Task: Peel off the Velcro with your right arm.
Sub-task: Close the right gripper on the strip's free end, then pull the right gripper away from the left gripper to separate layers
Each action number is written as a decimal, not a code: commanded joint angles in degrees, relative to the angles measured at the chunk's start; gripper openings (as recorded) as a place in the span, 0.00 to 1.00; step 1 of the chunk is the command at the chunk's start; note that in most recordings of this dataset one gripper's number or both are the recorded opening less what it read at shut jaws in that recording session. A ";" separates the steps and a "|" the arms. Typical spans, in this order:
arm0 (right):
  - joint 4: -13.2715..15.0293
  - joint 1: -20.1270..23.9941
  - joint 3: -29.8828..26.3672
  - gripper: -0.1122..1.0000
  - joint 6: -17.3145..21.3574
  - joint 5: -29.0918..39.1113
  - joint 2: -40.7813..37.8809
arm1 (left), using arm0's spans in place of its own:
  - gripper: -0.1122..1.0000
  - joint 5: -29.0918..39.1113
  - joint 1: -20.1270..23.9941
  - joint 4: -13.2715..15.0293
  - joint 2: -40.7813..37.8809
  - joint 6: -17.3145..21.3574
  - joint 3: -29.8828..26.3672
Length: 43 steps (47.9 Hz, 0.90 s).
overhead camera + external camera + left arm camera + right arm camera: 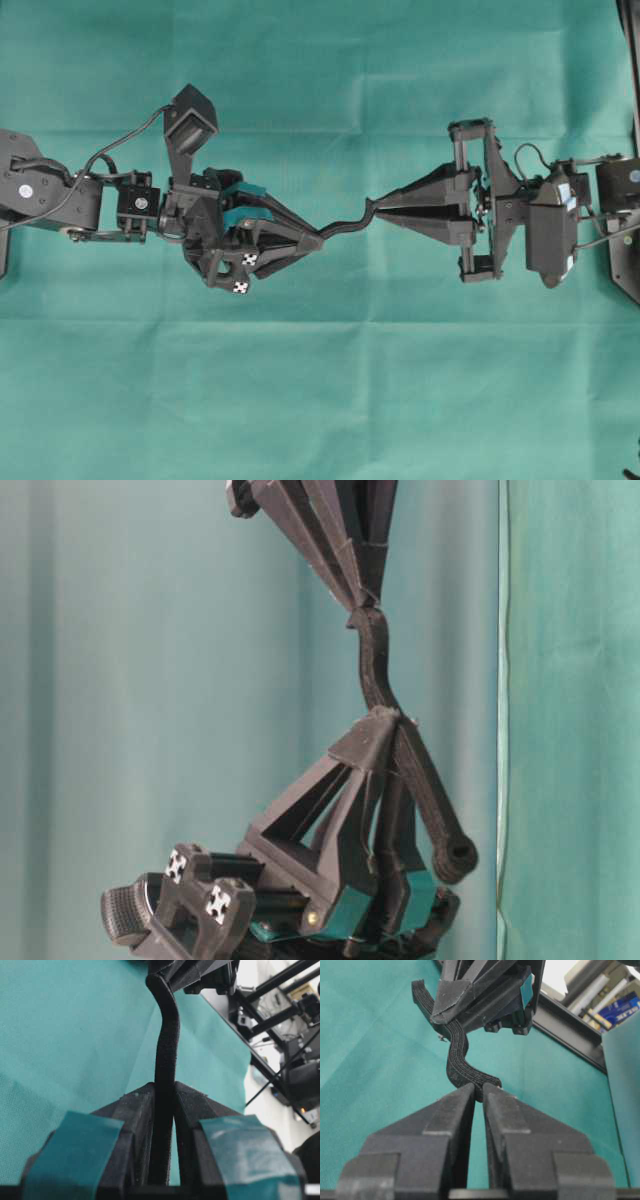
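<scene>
The Velcro [345, 222] is a thin black strip held in the air between my two grippers, bent in an S above the green cloth. My left gripper [318, 238], the one with teal parts and checker markers, is shut on one stretch of it. In the left wrist view the strip [166, 1055] runs up between the left fingertips [165, 1092]. A free tail [445, 825] hangs past those fingers. My right gripper [375, 210] is shut on the strip's other end, and its plain dark fingertips [479, 1091] pinch the curled edge of the Velcro [460, 1055].
Green cloth [320, 400] covers the whole table. A black frame edge [628, 270] runs along the far right, behind the right arm's base. Beyond the table's edge, a black rail [570, 1030] and clutter show in the right wrist view.
</scene>
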State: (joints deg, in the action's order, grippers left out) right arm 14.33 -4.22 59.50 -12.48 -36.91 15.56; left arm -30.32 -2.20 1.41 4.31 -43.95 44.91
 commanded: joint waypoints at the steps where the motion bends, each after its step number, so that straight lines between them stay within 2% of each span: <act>1: 0.26 0.70 -0.70 0.03 0.09 -0.18 0.35 | 0.19 -0.70 1.14 0.18 1.14 0.18 -0.62; 43: 0.35 2.37 0.00 0.02 0.09 -0.09 0.35 | 0.19 -0.70 3.60 0.09 2.11 0.18 1.05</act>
State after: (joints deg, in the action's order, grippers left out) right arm 14.59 -2.20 60.03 -12.48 -36.83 15.56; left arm -30.32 0.97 1.49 5.10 -43.77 46.58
